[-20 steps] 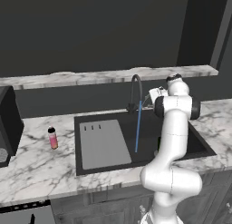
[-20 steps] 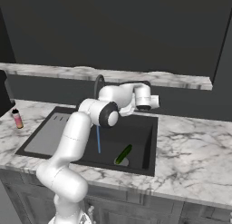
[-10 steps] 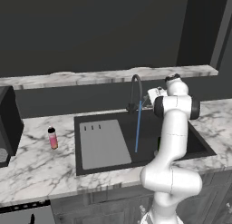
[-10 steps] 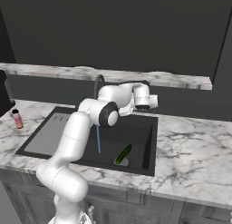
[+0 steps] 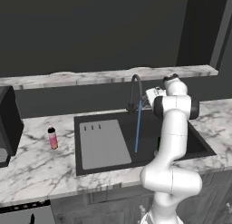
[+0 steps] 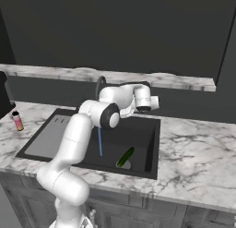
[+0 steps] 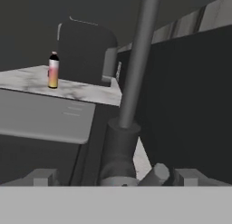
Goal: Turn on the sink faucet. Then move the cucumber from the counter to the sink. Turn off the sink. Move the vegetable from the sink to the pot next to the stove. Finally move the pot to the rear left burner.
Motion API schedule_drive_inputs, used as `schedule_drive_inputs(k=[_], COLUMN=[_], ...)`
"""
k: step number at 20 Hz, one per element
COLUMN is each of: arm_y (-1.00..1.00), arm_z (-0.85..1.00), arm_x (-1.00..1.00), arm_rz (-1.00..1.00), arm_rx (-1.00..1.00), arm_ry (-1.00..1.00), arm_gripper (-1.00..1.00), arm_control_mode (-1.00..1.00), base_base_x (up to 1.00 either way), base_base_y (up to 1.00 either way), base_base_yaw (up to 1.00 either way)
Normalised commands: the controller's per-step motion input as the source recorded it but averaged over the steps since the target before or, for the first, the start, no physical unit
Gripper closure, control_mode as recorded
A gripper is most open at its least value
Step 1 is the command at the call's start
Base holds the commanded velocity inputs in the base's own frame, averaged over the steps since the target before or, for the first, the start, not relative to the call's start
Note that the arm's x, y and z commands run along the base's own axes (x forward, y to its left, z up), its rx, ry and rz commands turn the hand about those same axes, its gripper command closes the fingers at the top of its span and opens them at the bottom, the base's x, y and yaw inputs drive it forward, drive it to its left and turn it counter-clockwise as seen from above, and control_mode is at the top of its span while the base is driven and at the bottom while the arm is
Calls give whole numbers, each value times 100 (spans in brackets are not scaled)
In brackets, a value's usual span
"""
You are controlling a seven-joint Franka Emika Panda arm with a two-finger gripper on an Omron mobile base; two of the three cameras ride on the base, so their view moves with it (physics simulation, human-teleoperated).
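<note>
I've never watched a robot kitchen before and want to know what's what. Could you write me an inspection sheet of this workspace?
Surface: white marble counter around a black sink.
Job's things: sink faucet running, a blue stream falling into the basin; cucumber lying in the sink by the drain.
Clutter: pink bottle standing on the counter left of the sink.
Tool: tool open, close at the faucet's base, holding nothing.
Cables: nothing seen.
Surroundings: dark wall, marble ledge behind.

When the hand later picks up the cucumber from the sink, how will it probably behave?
The cucumber is straight and slender, so probably stiff. Water runs from the sink faucet into the sink, so its skin may be slippery. Being round, it may roll if nudged.
</note>
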Motion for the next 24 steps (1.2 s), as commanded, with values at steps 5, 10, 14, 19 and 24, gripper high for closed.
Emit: schedule_drive_inputs(k=[5,10,14,19,24], arm_y=[18,20,25,37,46], arm_z=[0,0,0,0,0], arm_x=[-1,-1,-7,-15,-19], arm_rz=[2,2,1,0,0], arm_rx=[0,0,0,0,0], arm_ry=[0,0,0,0,0], arm_gripper=[-100,-100,-100,-100,-100], arm_control_mode=[-100,-100,-100,-100,-100], base_base_x=[0,0,0,0,0], base_base_y=[0,0,0,0,0], base_base_yaw=[0,0,0,0,0])
